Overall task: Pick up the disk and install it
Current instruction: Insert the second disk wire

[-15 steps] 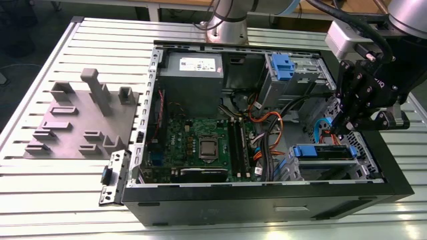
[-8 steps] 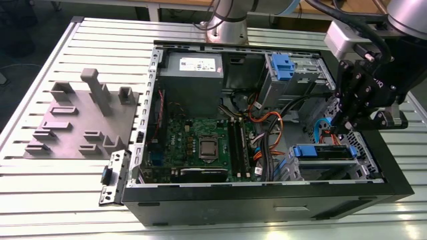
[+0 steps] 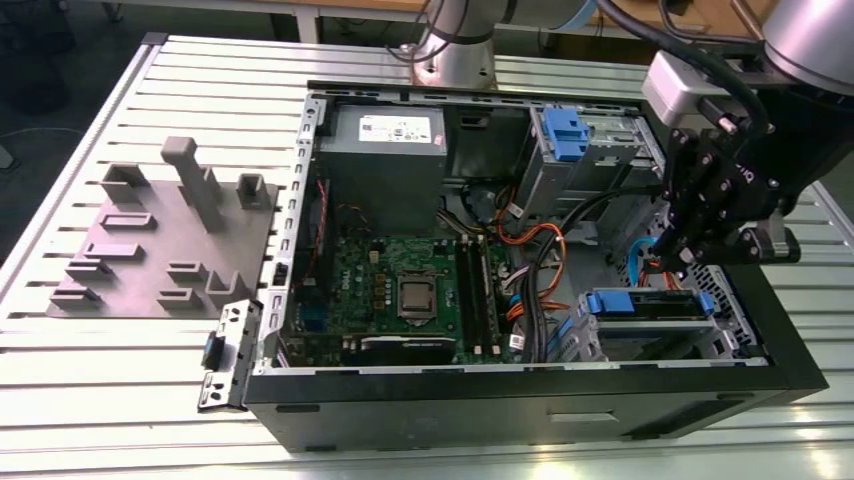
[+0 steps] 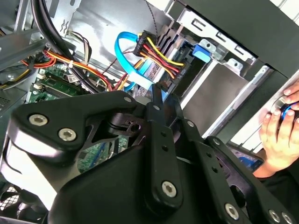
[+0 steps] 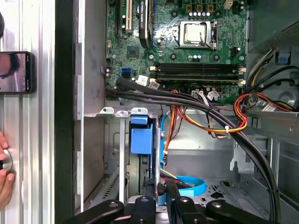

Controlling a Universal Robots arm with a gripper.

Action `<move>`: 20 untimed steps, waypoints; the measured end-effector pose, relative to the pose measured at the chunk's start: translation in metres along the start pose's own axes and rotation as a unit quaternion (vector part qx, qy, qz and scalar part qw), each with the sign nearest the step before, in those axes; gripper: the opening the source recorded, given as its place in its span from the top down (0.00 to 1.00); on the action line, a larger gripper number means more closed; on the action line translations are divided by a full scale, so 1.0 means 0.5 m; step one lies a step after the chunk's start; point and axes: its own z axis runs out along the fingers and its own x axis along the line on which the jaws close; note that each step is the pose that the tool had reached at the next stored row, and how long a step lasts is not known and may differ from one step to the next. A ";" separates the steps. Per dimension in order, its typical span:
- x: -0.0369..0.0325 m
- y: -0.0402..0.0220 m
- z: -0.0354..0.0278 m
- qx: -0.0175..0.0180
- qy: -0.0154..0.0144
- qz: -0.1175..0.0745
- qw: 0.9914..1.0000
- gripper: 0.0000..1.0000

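Exterior view first: the gripper (image 3: 681, 262) was parked inside the open case (image 3: 534, 400), on the exterior view's right, just above the lower drive bay. The disk (image 3: 647, 304) was seen sitting in that bay in its blue frame, near the case's front corner. One disk was counted, plus one bare blue caddy (image 3: 563, 135) up in the far bay, one grey supply box (image 3: 380, 130) inside the case and one grey fixture plate (image 3: 160, 240) out on the table, well apart from the case.

Second wrist view: the gripper (image 4: 156, 93) was pointed at a knot of wiring, with one blue cable (image 4: 124, 51) looped just past it. Clenched or released? Neither, just part open, and nothing was clearly gripped. One hand (image 4: 280, 130) was spotted outside the case.

First wrist view: the gripper (image 5: 160, 189) was hung beside the bay, with the disk (image 5: 141, 140) slotted in edge-on near the black wall. One phone (image 5: 16, 72) was laid on the table.

So the install step was judged to be in hand, near its end. Any final seating would call for a straight push along the bay, with the cables kept out of it.
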 end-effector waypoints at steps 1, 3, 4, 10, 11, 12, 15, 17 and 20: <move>-0.001 0.000 0.001 -0.001 -0.001 0.000 1.000 0.76; -0.001 0.000 0.003 -0.003 -0.002 0.000 1.000 0.76; -0.001 0.000 0.004 -0.003 -0.002 0.000 1.000 0.76; -0.001 0.000 0.006 -0.003 -0.009 0.000 1.000 0.76; -0.001 0.000 0.006 -0.003 -0.010 0.000 1.000 0.76; -0.001 0.000 0.007 -0.003 -0.011 0.000 1.000 0.77; -0.001 0.000 0.008 -0.003 -0.014 0.000 1.000 0.84; 0.000 0.000 0.009 -0.003 -0.016 0.000 1.000 0.84; 0.006 0.002 0.010 -0.003 -0.016 0.000 1.000 0.84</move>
